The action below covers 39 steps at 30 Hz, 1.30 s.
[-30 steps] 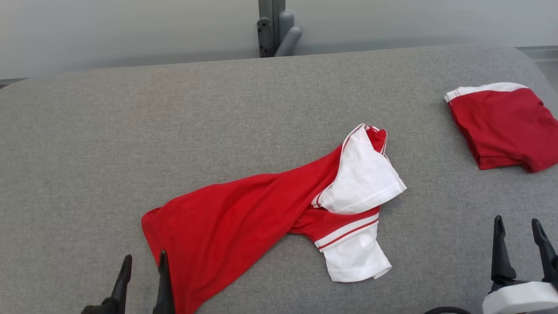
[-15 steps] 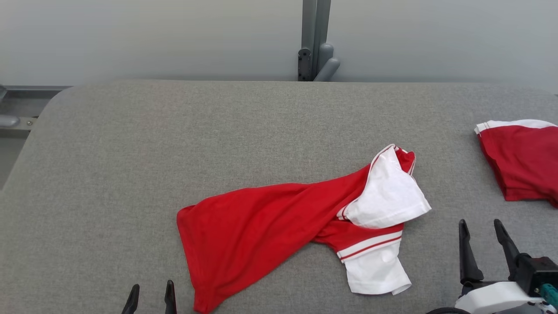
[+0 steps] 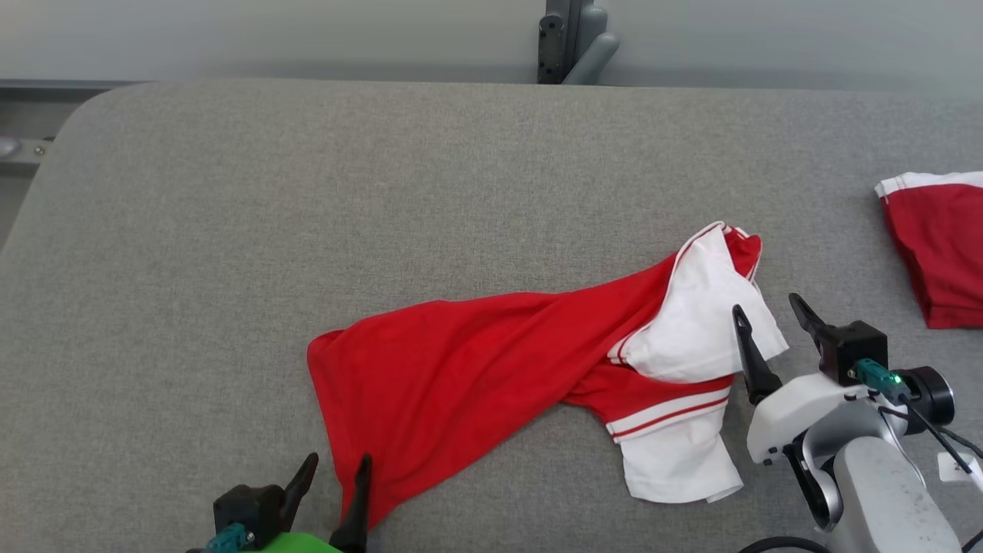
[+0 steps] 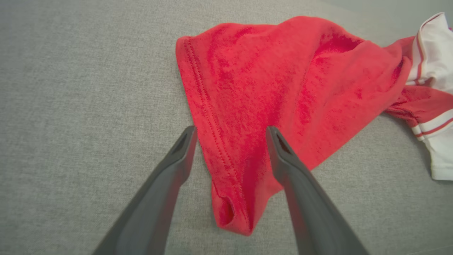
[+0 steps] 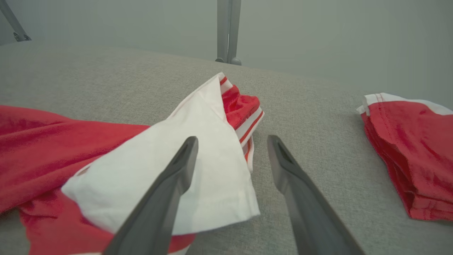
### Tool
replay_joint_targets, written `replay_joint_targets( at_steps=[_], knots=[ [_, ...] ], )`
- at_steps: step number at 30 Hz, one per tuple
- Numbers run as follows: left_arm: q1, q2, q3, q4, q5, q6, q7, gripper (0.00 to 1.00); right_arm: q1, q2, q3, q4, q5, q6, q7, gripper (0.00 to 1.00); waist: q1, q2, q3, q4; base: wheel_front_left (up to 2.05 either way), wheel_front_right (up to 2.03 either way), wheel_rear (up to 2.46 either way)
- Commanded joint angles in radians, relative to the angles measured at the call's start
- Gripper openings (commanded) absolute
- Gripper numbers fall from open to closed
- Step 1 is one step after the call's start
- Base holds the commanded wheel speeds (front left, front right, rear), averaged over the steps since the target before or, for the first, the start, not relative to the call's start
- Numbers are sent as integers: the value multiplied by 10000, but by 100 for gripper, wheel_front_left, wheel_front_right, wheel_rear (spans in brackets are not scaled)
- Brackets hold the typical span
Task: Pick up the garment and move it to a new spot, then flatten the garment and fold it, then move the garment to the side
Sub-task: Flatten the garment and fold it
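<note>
Garment (image 3: 476, 361): red tee with white sleeves, lying twisted and bunched on the grey padded counter (image 3: 269, 192), about mid-surface and a little to the robot's right. The body runs on a diagonal, with the hem end near the robot's left and the sleeve end toward its right. One white sleeve (image 3: 703, 330) is flopped over the red cloth. The other sleeve (image 3: 676, 461) pokes out toward the robot.

Left gripper (image 3: 338, 459): fingers apart, nothing held, poised over the hem corner (image 4: 231, 216). In the left wrist view the stitched hem edge runs up between the two fingers.

Right gripper (image 3: 766, 306): fingers apart, empty, at the outer edge of the flopped sleeve. Neither finger touches the cloth.

Second red-and-white piece (image 3: 937, 253), folded, lies well apart at the far right.

Judgement: this looks like the approach for the first pick-up.
- The left should come down straddling the hem and pinch close to the stitching, catching both layers.
- The right would do better biting deeper toward the shoulder than nipping the loose sleeve flap, which may simply peel away.
- Lifting both ends together and level should let the twist fall out.
- Carry it clear of the folded piece.
</note>
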Motion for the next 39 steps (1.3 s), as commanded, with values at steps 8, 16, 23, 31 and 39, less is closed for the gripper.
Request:
replay_joint_targets(
  at_steps=[8,16,23,31,39],
  knots=[
    [-189,76,-395,-214,-1156,-68,2012,100,-783,-476,694,970,856,-11,778,100,0,-2,1183,369,0,0,0],
    [82,155,-404,-354,-1270,62,2304,100,-414,-696,1025,785,1271,-10,742,100,0,-2,1070,295,0,0,0],
    [365,195,-304,-559,-1544,157,2507,100,-126,-807,1189,301,1564,-10,1032,100,0,-2,990,120,0,0,0],
    [122,214,-449,-306,-1661,163,2738,100,-362,-733,1284,534,1885,-10,1299,57,0,-2,1043,98,0,0,0],
    [-191,197,-683,47,-1840,28,2685,0,-305,-758,1371,594,2106,-10,1218,12,0,-2,999,131,0,0,0]
  ],
)
